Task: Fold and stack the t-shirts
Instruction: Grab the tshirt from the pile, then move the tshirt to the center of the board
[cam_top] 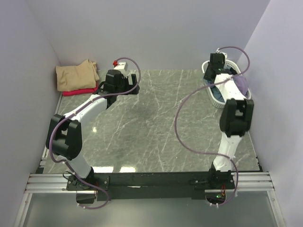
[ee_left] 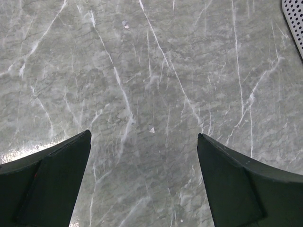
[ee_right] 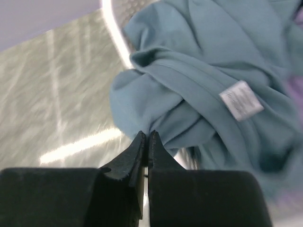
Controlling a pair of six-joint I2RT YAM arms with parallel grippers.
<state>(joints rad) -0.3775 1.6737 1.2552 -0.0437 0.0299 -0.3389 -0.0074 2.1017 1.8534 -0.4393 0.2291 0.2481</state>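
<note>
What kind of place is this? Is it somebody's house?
Probably a robot lab booth, not a house: plain walls box in a marble-look table, the left arm and right arm are bolted at its near edge, and folded t-shirts sit in a corner.

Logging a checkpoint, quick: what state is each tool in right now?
Left tool: open, nothing between its fingers.
Right tool: shut at the edge of the teal t-shirt; pinching cloth or not, cannot tell.

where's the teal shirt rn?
Right wrist view: the teal shirt is bunched in the white basket at the table's far right side, with the shut right gripper at its near fold.
</note>
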